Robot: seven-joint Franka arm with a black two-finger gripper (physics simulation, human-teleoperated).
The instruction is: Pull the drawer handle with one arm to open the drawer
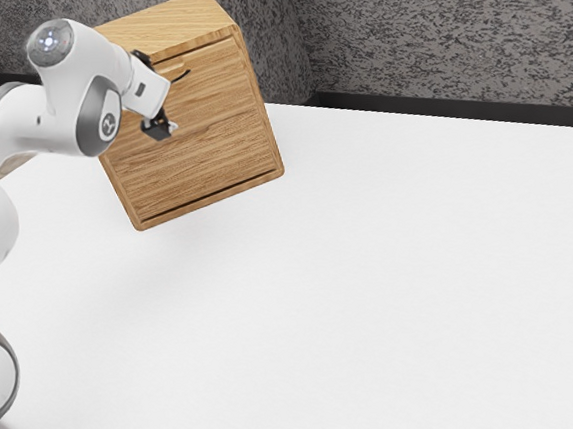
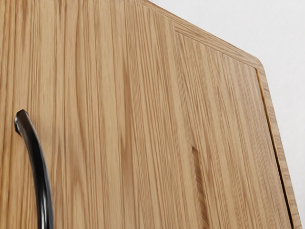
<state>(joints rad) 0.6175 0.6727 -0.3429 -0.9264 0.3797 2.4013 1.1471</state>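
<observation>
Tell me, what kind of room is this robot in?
Probably a computer-made test room, not a home: a big white table, a light wooden drawer cabinet with a curved black handle, and a rough grey wall.

the exterior camera sits off to my side, raised, looking down across the white table (image 1: 391, 266) toward the dark wall (image 1: 430, 21). my arm (image 1: 19, 137) enters from the exterior view's left, and the wooden cabinet (image 1: 199, 132) stands well back. the camera on my hand faces that cabinet (image 2: 143, 119) slantwise from very near. both views share its front face and black handle (image 2: 35, 162).
</observation>
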